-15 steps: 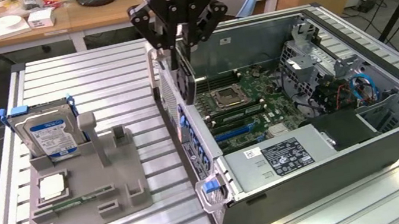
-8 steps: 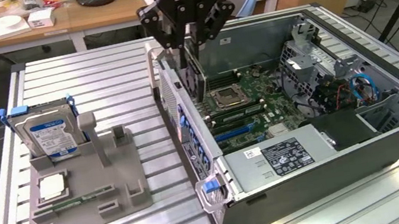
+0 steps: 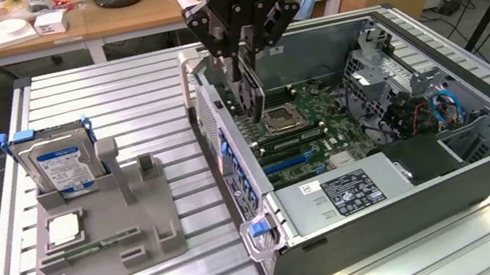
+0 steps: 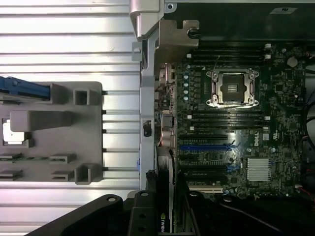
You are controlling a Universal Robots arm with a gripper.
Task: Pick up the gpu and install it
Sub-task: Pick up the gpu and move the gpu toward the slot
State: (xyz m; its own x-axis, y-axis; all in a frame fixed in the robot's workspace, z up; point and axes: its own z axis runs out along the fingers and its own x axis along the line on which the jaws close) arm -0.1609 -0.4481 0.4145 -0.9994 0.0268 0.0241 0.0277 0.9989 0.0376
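Pickup done: gripper (image 3: 247, 47) narrow, clamped on gpu (image 3: 252, 96). Card hangs on edge over motherboard (image 3: 325, 143) in open PC case (image 3: 406, 223), at 11 o'clock of CPU socket (image 3: 282, 118) in exterior view, beside rear wall. Board contact unclear. Judged not seated: blue PCIe slot (image 3: 287, 163), 6 o'clock of socket, empty. Install left. Hard drive (image 3: 57, 163) in gray holder (image 3: 151, 197), 9 o'clock of case.

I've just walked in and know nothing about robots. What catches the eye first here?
The black gripper hangs over the open computer case, clamping the gpu on edge over the motherboard. On the exterior view's left, a silver hard drive stands upright in a grey holder.
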